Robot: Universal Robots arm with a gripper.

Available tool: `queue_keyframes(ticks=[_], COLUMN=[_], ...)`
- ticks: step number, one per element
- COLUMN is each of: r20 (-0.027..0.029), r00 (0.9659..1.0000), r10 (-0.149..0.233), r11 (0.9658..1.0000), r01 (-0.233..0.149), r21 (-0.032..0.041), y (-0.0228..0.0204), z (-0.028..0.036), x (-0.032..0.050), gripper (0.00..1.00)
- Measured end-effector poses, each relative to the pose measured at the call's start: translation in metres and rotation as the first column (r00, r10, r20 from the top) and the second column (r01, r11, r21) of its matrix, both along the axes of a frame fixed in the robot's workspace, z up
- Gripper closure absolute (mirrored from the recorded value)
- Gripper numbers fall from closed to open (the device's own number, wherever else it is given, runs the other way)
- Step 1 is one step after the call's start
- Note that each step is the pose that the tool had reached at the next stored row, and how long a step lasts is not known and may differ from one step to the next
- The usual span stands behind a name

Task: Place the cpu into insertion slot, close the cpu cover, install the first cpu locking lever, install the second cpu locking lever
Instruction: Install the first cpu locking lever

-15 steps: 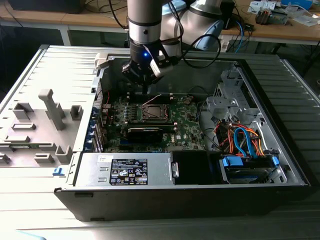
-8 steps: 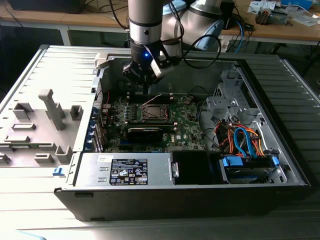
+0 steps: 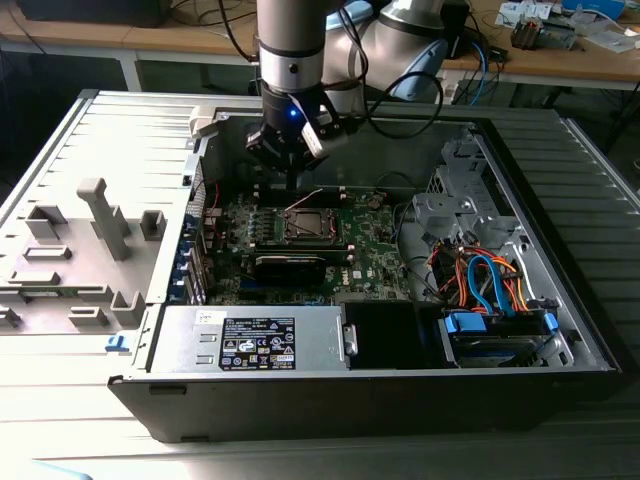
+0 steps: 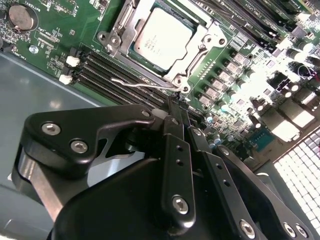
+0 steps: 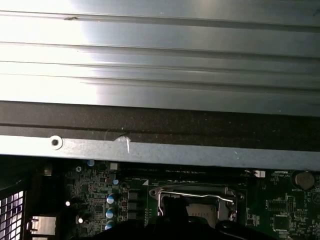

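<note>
just beyond the closed, empty jaws (image 4: 172, 102), cpu (image 4: 161, 35) under cpu cover (image 4: 212, 40)

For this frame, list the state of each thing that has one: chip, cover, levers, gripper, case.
cpu: seated in the insertion slot.
cpu cover: closed down around the chip.
locking lever: thin wire, raised at an angle from the socket; unlatched.
gripper: fingers together, empty, tips by that lever.
computer case: side open, board exposed.
</note>
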State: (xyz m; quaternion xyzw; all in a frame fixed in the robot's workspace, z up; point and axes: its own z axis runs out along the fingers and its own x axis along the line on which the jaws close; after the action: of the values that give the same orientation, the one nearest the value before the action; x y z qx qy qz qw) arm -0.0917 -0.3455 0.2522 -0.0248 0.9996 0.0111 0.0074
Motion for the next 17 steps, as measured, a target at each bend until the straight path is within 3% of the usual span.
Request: queue_keyframes(ticks=[17], r20=[0.0001], r00=[1.0], r10=[0.0], r11=[1.0], r01=[0.0], r21=[0.0001], y=[0.0001], z=[-0.0081], x=[0.0], gripper=[0.89])
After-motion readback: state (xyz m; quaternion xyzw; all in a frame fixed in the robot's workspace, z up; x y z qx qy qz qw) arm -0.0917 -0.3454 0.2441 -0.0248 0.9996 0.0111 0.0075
